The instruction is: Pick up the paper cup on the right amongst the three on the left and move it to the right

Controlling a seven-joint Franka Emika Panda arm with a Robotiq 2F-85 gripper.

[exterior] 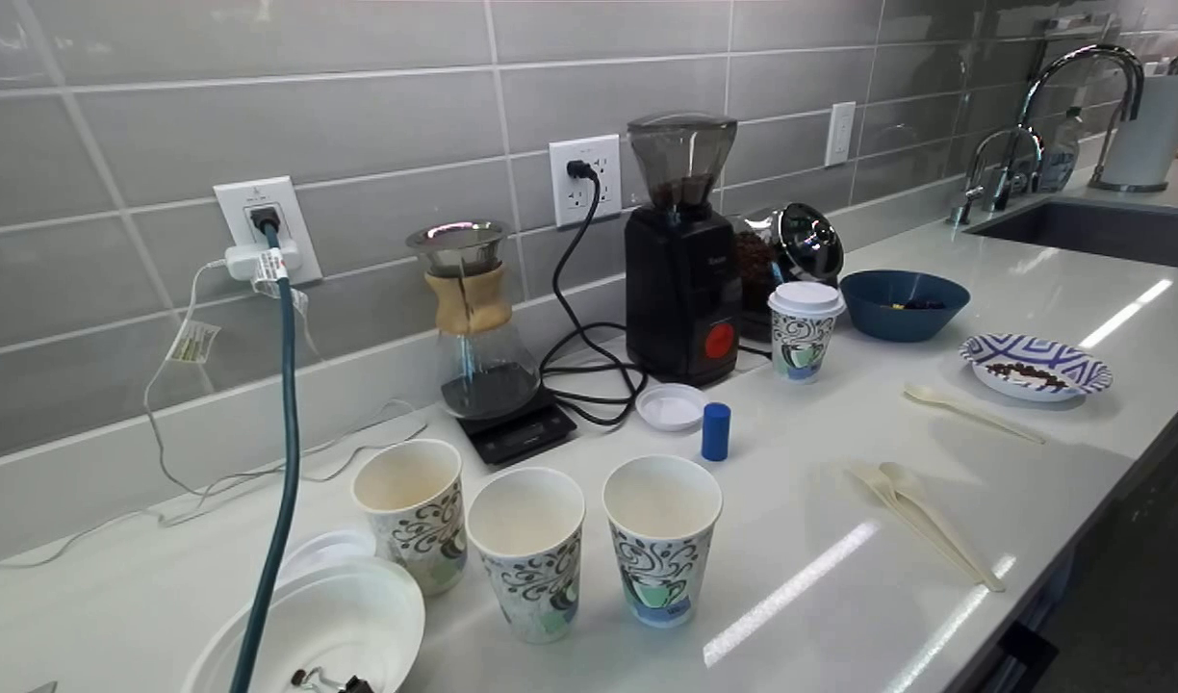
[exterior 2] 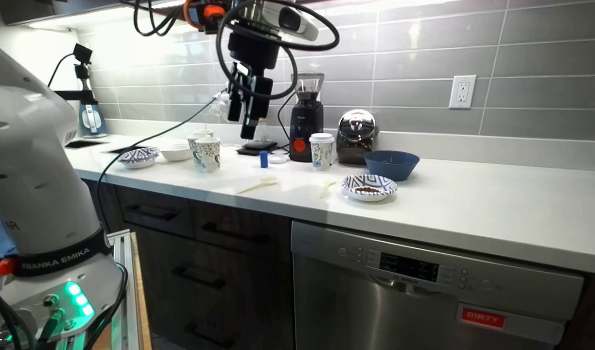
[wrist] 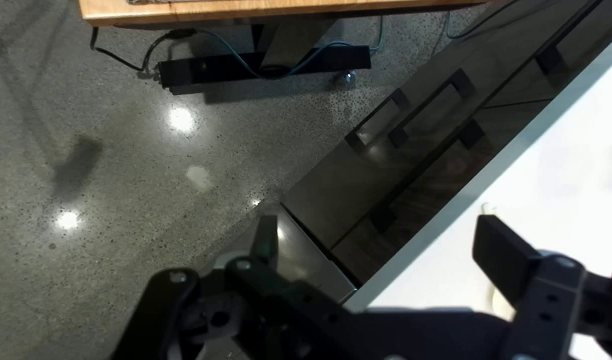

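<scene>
Grinder point(exterior: 680, 284): black, clear hopper point(exterior: 682, 159) above, red button point(exterior: 719, 340) on its front
Carafe point(exterior: 473, 322): glass, wooden collar point(exterior: 471, 296) at its neck
Lidded cup point(exterior: 801, 337): upright, near the grinder
Blue cylinder point(exterior: 715, 433): upright, just beside a white lid point(exterior: 670, 407)
Blue bowl point(exterior: 903, 322): near a patterned bowl point(exterior: 1070, 358) holding dark bits
Dishwasher point(exterior 2: 375, 301): steel front, red DIRTY label point(exterior 2: 483, 317), in an exterior view

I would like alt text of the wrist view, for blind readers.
An open, empty end effector juts up from the bottom. Beyond it are a speckled floor at left, dark drawers set diagonally, and a white counter at right; a wooden edge lies along the top.
</scene>
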